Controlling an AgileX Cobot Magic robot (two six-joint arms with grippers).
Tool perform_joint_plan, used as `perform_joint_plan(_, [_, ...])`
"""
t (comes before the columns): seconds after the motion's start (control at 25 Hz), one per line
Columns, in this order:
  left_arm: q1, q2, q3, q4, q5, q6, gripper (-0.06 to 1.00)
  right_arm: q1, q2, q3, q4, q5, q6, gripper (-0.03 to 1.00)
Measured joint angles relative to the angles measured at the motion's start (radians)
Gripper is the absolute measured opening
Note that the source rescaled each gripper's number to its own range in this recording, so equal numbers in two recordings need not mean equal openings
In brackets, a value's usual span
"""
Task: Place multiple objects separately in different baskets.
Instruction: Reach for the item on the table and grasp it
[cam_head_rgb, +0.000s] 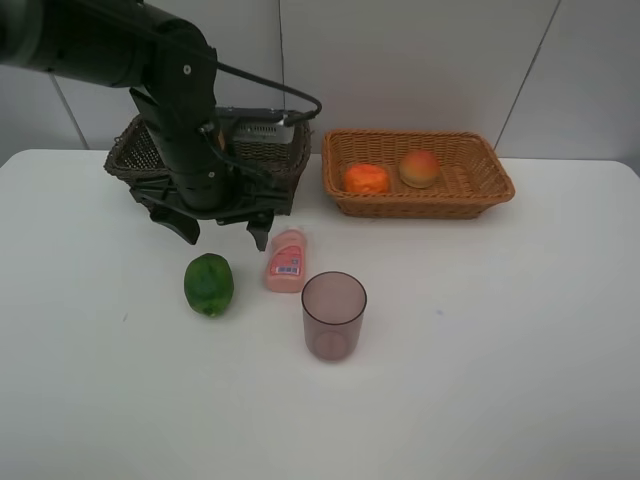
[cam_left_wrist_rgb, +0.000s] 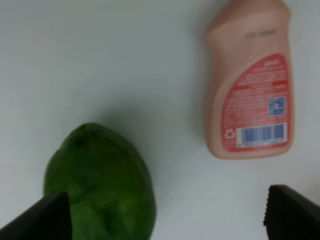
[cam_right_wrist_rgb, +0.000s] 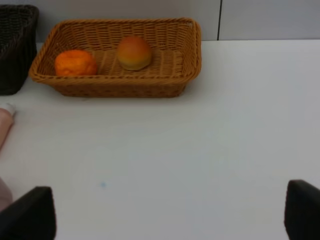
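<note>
light: bright, even | shadows: soft, short | left wrist view: green fruit (cam_left_wrist_rgb: 100, 180) blurred

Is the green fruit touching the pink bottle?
Apart. The left wrist view shows bare white table between the green fruit and the pink bottle.

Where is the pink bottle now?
In the high view the pink bottle lies on the table left of centre, between the green fruit and the cup.

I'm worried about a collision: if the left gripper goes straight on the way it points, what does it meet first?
Probably the green fruit: one finger of the open left gripper lines up with its edge, the other clears the pink bottle. Bare table lies between. Depth is unclear.
</note>
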Motion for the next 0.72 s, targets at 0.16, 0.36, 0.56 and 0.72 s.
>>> perform_joint_plan(0.16, [-0.003,0.011,0.0,-0.021,-0.029,-0.028,1.0,0.0,0.0,0.0,0.0,0.0,0.0,0.97])
perform_joint_plan(0.36, [-0.039,0.012,-0.001,-0.018,-0.029,-0.035,1.0,0.0,0.0,0.0,0.0,0.0,0.0,0.97])
perform_joint_plan(0.56, [-0.094,0.006,-0.069,-0.017,0.033,0.039,1.0,0.0,0.0,0.0,0.0,0.0,0.0,0.97])
perform_joint_plan(0.72, [-0.153,-0.021,-0.138,-0.02,0.107,0.133,1.0,0.0,0.0,0.0,0.0,0.0,0.0,0.97])
